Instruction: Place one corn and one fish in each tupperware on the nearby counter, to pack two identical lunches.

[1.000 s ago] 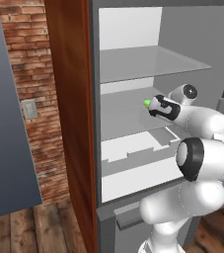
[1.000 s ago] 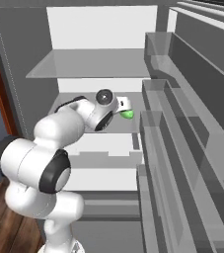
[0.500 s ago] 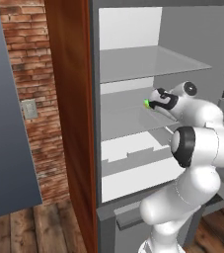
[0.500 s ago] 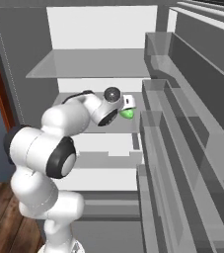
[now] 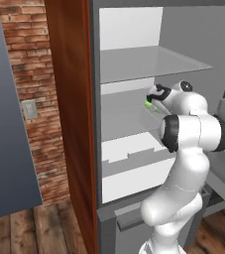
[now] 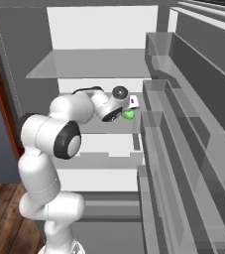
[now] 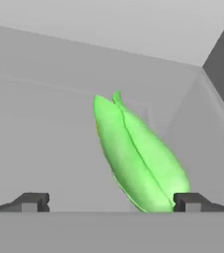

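Observation:
A bright green corn [image 7: 135,158] lies on the middle shelf of an open fridge, its pointed end facing away from the hand. My gripper [image 7: 111,201] is open just in front of it, and the cob's near end lies close to the right fingertip [image 7: 190,201]. From the left base view the corn [image 5: 148,103] peeks out beside the gripper [image 5: 152,98]. The right base view shows the corn [image 6: 129,114] just below the gripper [image 6: 129,106]. The fish, the tupperware and the counter are out of view.
A glass shelf [image 5: 148,64] hangs above the hand, and the white drawer fronts [image 5: 134,163] sit below. The fridge door's grey bins [image 6: 183,149] run along the right. A reddish-brown wooden panel [image 5: 69,124] and a brick wall [image 5: 29,74] stand to the left.
The hand has pushed a little deeper into the fridge toward the green corn, and the elbow has lifted and swung. The jaws have stayed open and the corn has not moved.

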